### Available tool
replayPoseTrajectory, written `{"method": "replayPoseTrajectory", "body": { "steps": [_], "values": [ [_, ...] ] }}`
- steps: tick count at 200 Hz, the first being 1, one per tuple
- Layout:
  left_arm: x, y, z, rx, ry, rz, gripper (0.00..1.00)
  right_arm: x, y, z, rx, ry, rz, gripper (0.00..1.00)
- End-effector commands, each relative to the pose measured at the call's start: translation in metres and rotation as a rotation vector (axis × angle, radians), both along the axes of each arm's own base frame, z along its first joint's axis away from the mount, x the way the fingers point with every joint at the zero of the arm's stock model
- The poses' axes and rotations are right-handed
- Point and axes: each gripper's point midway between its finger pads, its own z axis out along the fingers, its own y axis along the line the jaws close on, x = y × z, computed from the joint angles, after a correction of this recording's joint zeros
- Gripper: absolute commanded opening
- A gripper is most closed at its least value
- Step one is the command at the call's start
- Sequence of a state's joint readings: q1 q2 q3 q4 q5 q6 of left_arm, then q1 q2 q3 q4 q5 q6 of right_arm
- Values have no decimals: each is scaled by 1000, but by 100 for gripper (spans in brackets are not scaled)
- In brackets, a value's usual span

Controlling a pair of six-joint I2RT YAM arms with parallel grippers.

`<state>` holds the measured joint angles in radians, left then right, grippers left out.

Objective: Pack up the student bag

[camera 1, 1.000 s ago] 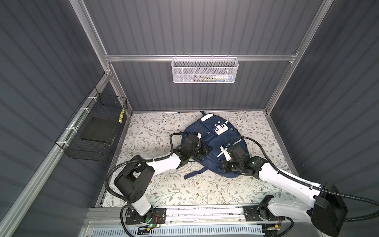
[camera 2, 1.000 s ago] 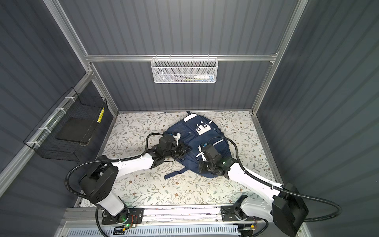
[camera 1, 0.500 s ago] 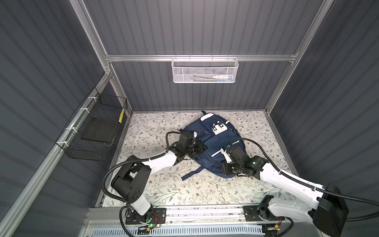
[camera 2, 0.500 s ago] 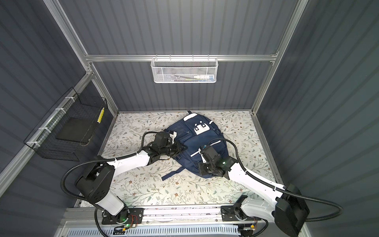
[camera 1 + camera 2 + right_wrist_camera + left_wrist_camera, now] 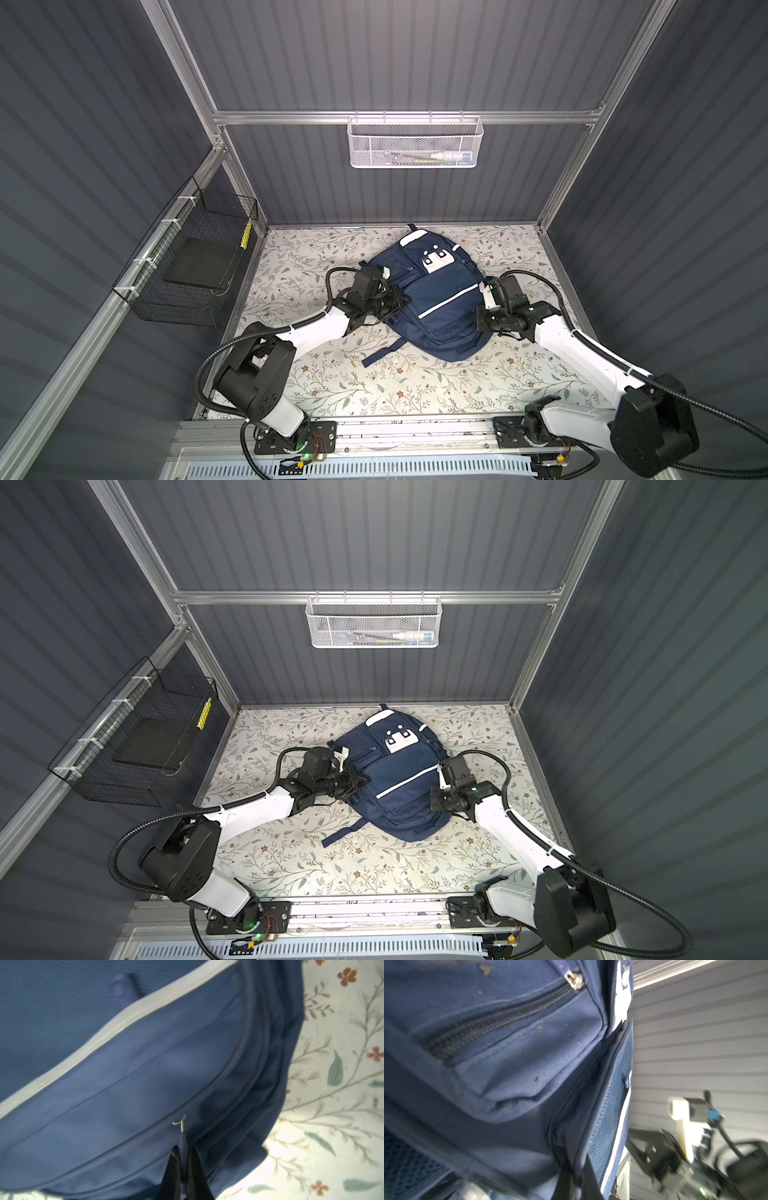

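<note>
One student bag [image 5: 436,316]; left pincer [image 5: 575,1167] clamped on it, right pincer [image 5: 182,1153] on zip pull [image 5: 182,1138].

Dark grey ribbed wall panels [image 5: 415,58] close in three sides, held by a bare aluminium frame [image 5: 291,117]. Under the jaws of the left gripper [image 5: 399,303] and the right gripper [image 5: 182,1152] spreads a cream tabletop covering printed with leafy sprigs and small red flowers [image 5: 415,382], brightly lit towards the front. High beyond both pairs of jaws, a white mesh metal basket [image 5: 415,141] hangs from the rear rail, its small contents indistinct. Well out past the left jaws, a black wire basket [image 5: 178,309] hangs on the side rail, holding a dark flat slab [image 5: 199,262] and a yellow tag [image 5: 247,235].
</note>
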<state>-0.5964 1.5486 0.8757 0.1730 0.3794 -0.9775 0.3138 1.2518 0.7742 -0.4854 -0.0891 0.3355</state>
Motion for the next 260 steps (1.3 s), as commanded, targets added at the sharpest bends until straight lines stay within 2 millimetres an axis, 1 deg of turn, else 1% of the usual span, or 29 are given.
{"method": "replayPoseTrajectory", "body": {
  "steps": [1,9,17,31,54,61,74,87,92,101,114,123,130,152,163,171,181,197,210,227,232,237,241,245,250,257,260],
  "values": [
    [16,29,23,24,-93,51,0,17,-1,-1,2,-4,42,0],
    [16,30,26,40,-106,49,0,18,7,1,17,-6,68,0],
    [19,34,29,56,-115,52,0,14,17,4,6,-16,102,0],
    [29,46,34,85,-134,68,0,-4,36,7,-52,3,166,0],
    [61,84,41,139,-164,138,0,-43,93,10,-45,47,312,0],
    [68,96,43,163,-172,152,10,-53,108,11,-52,58,342,0],
    [78,118,50,220,-191,195,25,-61,132,14,-54,62,363,0],
    [73,128,62,260,-214,209,53,-64,160,22,-31,45,377,0],
    [69,132,66,277,-220,211,61,-64,173,25,-17,36,382,0],
    [57,139,70,297,-216,226,66,-63,197,32,21,18,401,0],
    [36,145,75,275,-197,241,68,-58,226,40,63,-5,406,0],
    [17,144,70,227,-157,250,68,-55,242,44,88,-19,413,0],
    [2,140,66,170,-126,253,68,-51,250,47,94,-29,410,0],
    [-40,124,45,41,-23,290,67,-47,266,50,130,-50,405,0],
    [-55,119,35,-9,21,329,67,-47,272,51,148,-58,411,0],
    [-60,117,29,-45,43,355,67,-48,274,52,147,-66,415,0],
    [-62,114,25,-82,51,378,67,-49,276,51,142,-73,425,0],
    [-54,110,19,-126,54,396,68,-55,281,52,142,-84,448,0],
    [-42,104,25,-141,16,396,68,-61,283,49,139,-76,472,0],
    [-28,98,28,-93,-27,384,67,-67,284,46,128,-76,502,0],
    [-25,95,27,-87,-28,375,67,-66,288,50,148,-95,509,0],
    [-23,91,24,-85,-26,363,64,-67,288,51,152,-98,512,0],
    [-21,88,22,-88,-24,353,59,-67,287,51,149,-100,511,0],
    [-20,85,18,-91,-13,344,52,-67,285,51,146,-104,507,0],
    [-19,82,13,-96,4,333,40,-66,282,52,143,-111,499,0],
    [-19,78,5,-104,26,324,27,-65,277,53,142,-115,497,0],
    [-19,78,4,-108,29,324,20,-65,275,53,141,-115,499,0]
  ]
}}
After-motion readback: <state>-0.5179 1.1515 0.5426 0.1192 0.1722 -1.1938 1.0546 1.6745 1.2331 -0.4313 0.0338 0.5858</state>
